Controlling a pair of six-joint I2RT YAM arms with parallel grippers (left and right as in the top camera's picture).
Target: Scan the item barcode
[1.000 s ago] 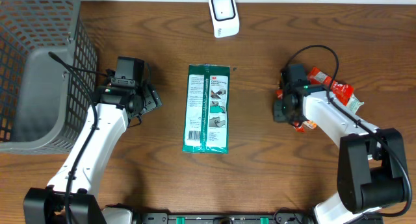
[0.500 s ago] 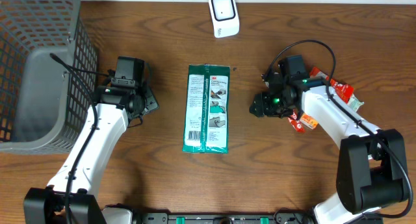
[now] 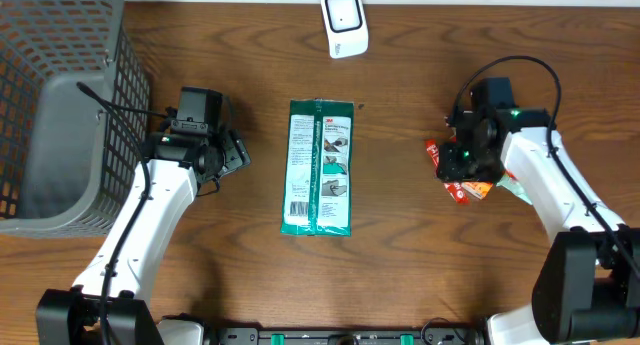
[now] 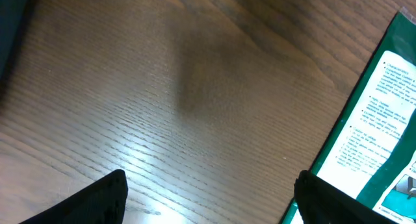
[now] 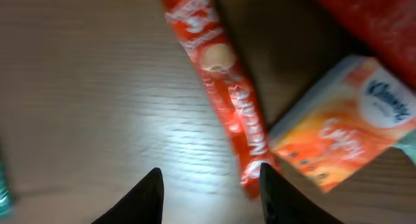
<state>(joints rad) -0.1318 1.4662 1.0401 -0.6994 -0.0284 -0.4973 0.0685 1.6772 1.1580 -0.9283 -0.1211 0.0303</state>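
Note:
The item, a green 3M packet (image 3: 320,167), lies flat in the middle of the table; its white label side shows at the right edge of the left wrist view (image 4: 383,113). The white scanner (image 3: 343,23) stands at the far edge. My left gripper (image 3: 232,153) is open just left of the packet, with bare wood between its fingertips (image 4: 207,198). My right gripper (image 3: 458,165) hovers open over a red Nescafe stick (image 5: 224,74), whose near end lies beside the right finger (image 5: 283,198).
A grey mesh basket (image 3: 60,105) fills the far left. An orange pack (image 5: 344,139) and a red wrapper (image 5: 377,16) lie close to the stick. Black cables loop over both arms.
My right arm swung left toward the packet, then came back right and now hangs over the red stick and the orange pack. The left arm has stayed in place.

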